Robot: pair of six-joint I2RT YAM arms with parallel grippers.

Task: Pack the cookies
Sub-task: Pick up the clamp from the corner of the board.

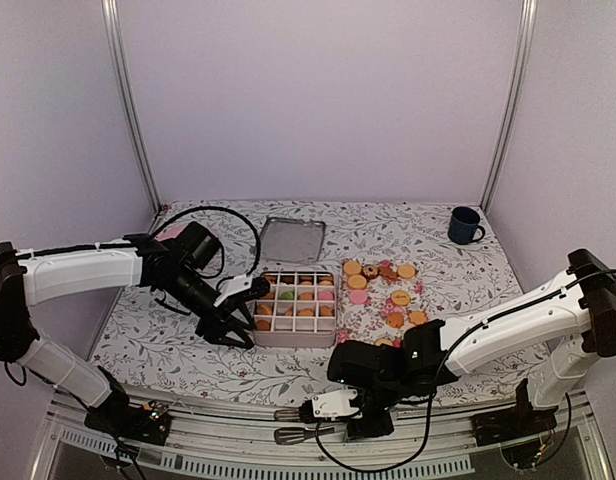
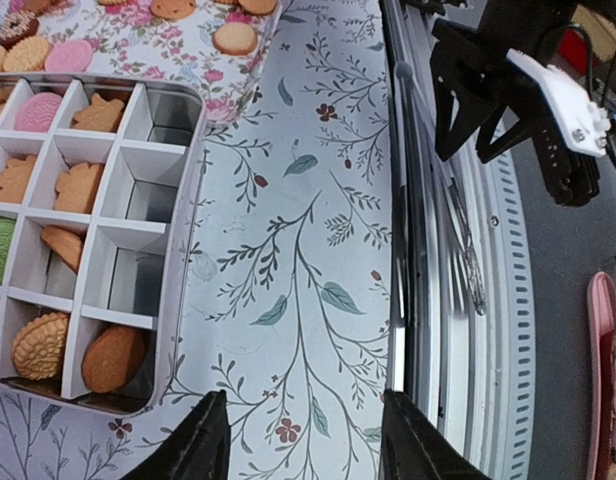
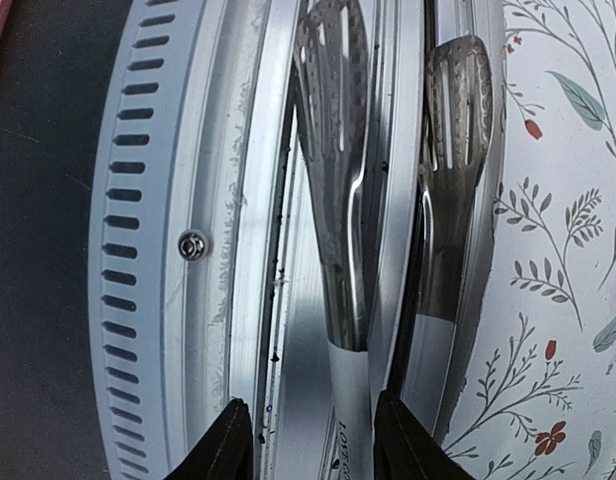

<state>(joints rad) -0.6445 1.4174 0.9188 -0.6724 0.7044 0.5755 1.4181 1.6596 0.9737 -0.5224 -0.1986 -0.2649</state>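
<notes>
Several cookies (image 1: 383,290) lie loose on a floral napkin right of a white divided box (image 1: 293,328). More cookies (image 1: 306,296) fill some of its cells. In the left wrist view two brown cookies (image 2: 113,357) sit in the near cells and loose ones (image 2: 235,38) lie beyond the box (image 2: 188,250). My left gripper (image 1: 244,314) (image 2: 308,450) is open and empty, low over the cloth beside the box. My right gripper (image 1: 315,409) (image 3: 318,445) is open at the table's front rail, its fingers astride the white handle of metal tongs (image 1: 291,424) (image 3: 343,200).
The box's metal lid (image 1: 291,238) lies behind the box. A dark blue mug (image 1: 465,225) stands at the back right. A pink thing (image 1: 168,232) shows behind my left arm. The aluminium rail (image 1: 238,440) runs along the near table edge.
</notes>
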